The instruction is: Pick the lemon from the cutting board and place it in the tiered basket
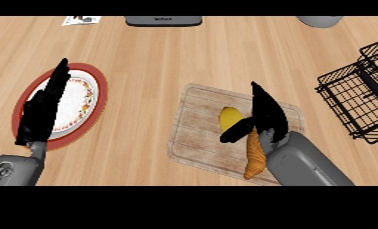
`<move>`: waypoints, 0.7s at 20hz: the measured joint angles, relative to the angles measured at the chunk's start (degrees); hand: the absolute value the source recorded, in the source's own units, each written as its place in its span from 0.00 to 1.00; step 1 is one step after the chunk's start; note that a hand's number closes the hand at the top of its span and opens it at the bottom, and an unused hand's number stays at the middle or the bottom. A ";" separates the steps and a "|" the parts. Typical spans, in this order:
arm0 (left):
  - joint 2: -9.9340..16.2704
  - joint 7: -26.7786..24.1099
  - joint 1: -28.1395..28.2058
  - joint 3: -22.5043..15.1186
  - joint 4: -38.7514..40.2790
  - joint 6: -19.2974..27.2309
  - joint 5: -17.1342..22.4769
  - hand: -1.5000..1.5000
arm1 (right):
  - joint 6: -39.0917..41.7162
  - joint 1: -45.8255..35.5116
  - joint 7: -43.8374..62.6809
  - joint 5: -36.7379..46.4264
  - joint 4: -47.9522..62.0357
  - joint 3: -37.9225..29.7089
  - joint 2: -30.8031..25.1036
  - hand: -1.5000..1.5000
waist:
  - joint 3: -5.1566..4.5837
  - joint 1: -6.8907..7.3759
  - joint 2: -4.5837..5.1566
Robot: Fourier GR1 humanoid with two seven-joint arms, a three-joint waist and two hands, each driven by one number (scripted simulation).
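A yellow lemon (pixel 231 117) lies near the middle of the pale wooden cutting board (pixel 198 133). My right hand (pixel 268 114) hovers over the board just right of the lemon, fingers straight and pointing away, thumb reaching under the lemon's near side and hiding part of it. The hand is open and holds nothing. The black wire tiered basket (pixel 352 95) stands at the right edge, partly cut off. My left hand (pixel 44 105) rests open at the left, fingers up, over a plate.
A golden-brown croissant (pixel 255 157) lies on the board beside my right forearm. A white plate with a red rim (pixel 83 95) sits at the left. A dark appliance (pixel 163 20), a grey bowl (pixel 321 21) and a small card (pixel 81 20) line the far edge.
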 measured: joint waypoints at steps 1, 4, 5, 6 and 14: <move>-0.12 -0.20 -0.02 0.05 0.23 -0.12 -0.09 0.50 | -0.05 0.07 -0.03 0.80 0.63 0.08 1.07 0.00 | 0.00 0.02 0.03; -0.61 0.17 -0.26 0.13 0.13 0.22 -0.70 0.50 | 0.26 0.04 -0.01 2.18 1.69 -0.72 2.86 0.00 | 0.04 0.07 0.09; -1.10 -0.29 -0.03 0.00 0.60 0.41 -0.99 0.50 | 0.47 0.27 0.01 2.33 1.63 -1.08 3.02 0.00 | 0.05 0.02 0.11; -1.39 -0.25 -0.45 0.12 0.93 0.44 -1.05 0.50 | 0.61 0.65 -0.21 2.33 1.88 -1.43 3.27 0.00 | 0.05 -0.02 0.15; -2.39 0.55 -0.47 0.23 -0.08 0.38 -2.47 0.50 | 1.59 1.32 -1.32 4.12 4.84 -3.58 7.55 0.00 | 0.11 0.32 0.25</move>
